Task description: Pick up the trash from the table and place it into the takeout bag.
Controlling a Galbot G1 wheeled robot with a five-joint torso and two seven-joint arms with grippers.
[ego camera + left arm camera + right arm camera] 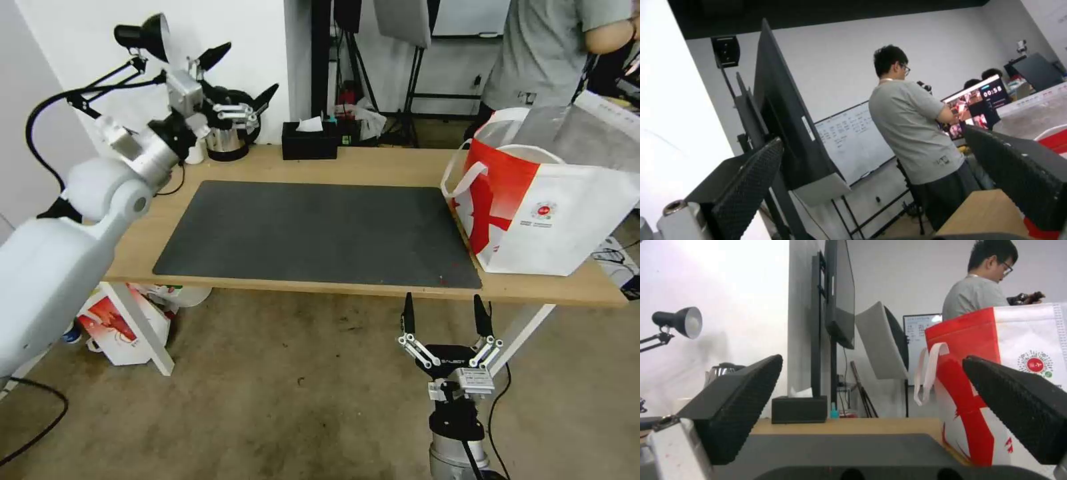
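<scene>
White wall (80,40) behind the desk; black desk lamp (143,33) on an arm at left; black tissue box (309,140) and metal kettle (227,140) near the wall; stained beige floor (280,393); dark screen on a stand (840,300); whiteboard (849,140) on the far wall.

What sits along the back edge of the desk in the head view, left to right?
Black desk lamp → raised left gripper, open → shiny metal kettle → black tissue box → large white takeout bag with red panels at the desk's right end.
</scene>
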